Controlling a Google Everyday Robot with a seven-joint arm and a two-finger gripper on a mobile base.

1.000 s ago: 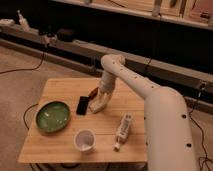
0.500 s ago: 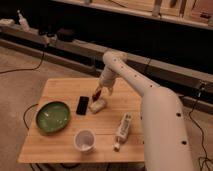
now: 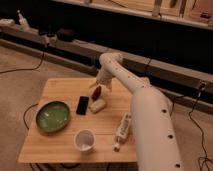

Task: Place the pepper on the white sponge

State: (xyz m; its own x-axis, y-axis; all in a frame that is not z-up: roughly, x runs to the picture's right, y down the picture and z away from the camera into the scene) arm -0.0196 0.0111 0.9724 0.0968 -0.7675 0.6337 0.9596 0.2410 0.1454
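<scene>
The dark red pepper (image 3: 96,92) is on the wooden table (image 3: 60,90), just behind the far end of the white sponge (image 3: 98,105). I cannot tell whether it touches the sponge. My gripper (image 3: 103,83) hangs right above and slightly behind the pepper, at the end of the white arm that reaches in from the lower right. It does not hold the pepper.
A flat black slab (image 3: 82,105) lies just left of the sponge. A green plate (image 3: 52,116) sits at the left, a white cup (image 3: 85,141) near the front edge, and a white bottle (image 3: 123,131) lies at the front right. Cables run on the floor.
The gripper has drawn back from its position over the sponge. The pepper now shows below it, by the sponge's far end.
</scene>
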